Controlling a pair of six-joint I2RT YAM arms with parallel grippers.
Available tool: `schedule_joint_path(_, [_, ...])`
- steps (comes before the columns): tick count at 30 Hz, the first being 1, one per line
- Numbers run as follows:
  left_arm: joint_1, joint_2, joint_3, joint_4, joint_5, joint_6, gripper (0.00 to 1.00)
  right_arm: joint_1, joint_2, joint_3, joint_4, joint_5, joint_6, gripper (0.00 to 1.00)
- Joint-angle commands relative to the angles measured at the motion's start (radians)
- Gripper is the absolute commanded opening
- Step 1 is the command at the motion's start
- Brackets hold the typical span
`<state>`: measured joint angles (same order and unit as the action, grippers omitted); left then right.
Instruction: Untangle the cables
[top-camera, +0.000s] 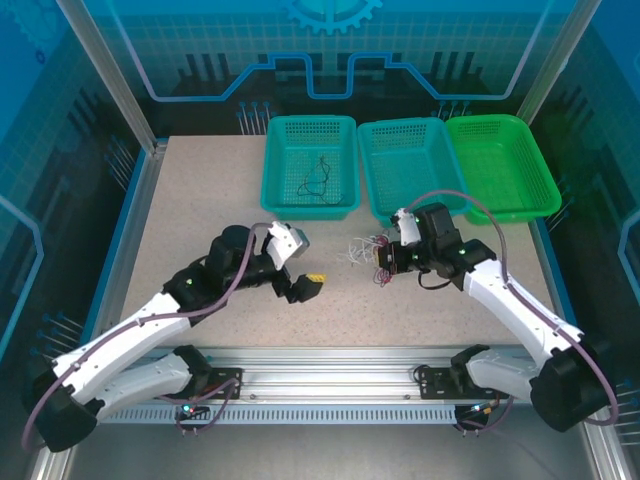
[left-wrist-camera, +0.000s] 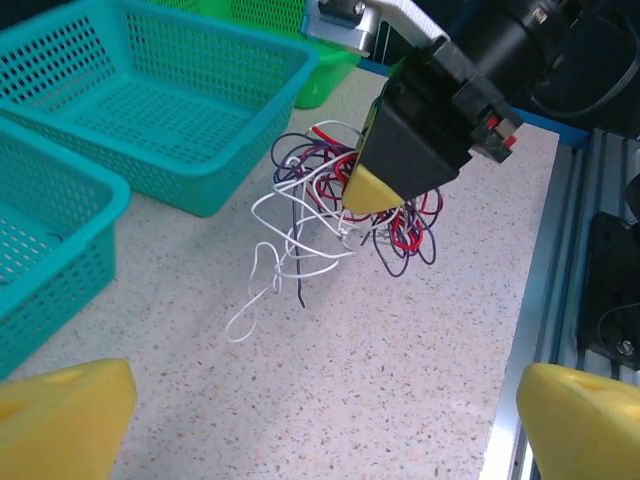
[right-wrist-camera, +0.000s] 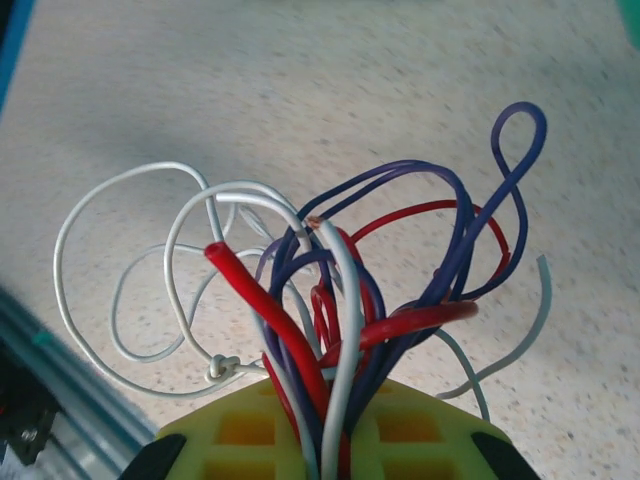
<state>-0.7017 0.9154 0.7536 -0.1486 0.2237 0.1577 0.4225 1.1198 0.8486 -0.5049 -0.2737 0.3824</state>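
The cables form one tangle of thin red, white and dark purple wires held above the table, just in front of the middle basket. My right gripper is shut on the bundle of cables, which fan out from between its yellow fingers. Loose white loops trail from the clump over the table. My left gripper hovers open to the left of the tangle, its yellow fingertips wide apart with nothing between them. One thin black cable lies apart in the left teal basket.
A second teal basket and a green basket stand side by side at the back right. The metal rail runs along the near table edge. Speckled tabletop lies open to the left.
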Motion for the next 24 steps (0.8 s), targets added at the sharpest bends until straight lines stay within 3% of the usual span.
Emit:
schedule_joint_path(1, [0.000,-0.048,-0.022,0.057,-0.026,0.034,0.99,0.047,-0.044,0.025,-0.034,-0.079,-0.105,0.05])
schedule_joint_path(5, [0.038,-0.036,0.002,0.064,0.047,-0.092,0.99,0.115,-0.085,0.026,-0.015,-0.044,-0.187,0.09])
schedule_joint_path(7, [0.112,-0.013,0.031,0.085,0.137,-0.240,0.98,0.132,-0.086,0.038,-0.015,-0.029,-0.217,0.09])
schedule_joint_path(10, [0.193,0.057,0.085,0.109,0.331,-0.389,0.89,0.140,-0.070,0.076,-0.021,-0.047,-0.240,0.08])
schedule_joint_path(14, [0.193,0.156,0.153,0.034,0.372,-0.417,0.71,0.151,-0.041,0.108,-0.020,-0.102,-0.253,0.08])
schedule_joint_path(18, [0.193,0.199,0.115,0.097,0.379,-0.443,0.48,0.153,-0.031,0.126,0.005,-0.142,-0.220,0.09])
schedule_joint_path(20, [0.193,0.213,0.087,0.140,0.380,-0.457,0.43,0.152,-0.031,0.132,0.016,-0.157,-0.210,0.09])
schedule_joint_path(24, [0.192,0.254,0.072,0.204,0.440,-0.497,0.41,0.151,-0.030,0.142,0.026,-0.172,-0.193,0.09])
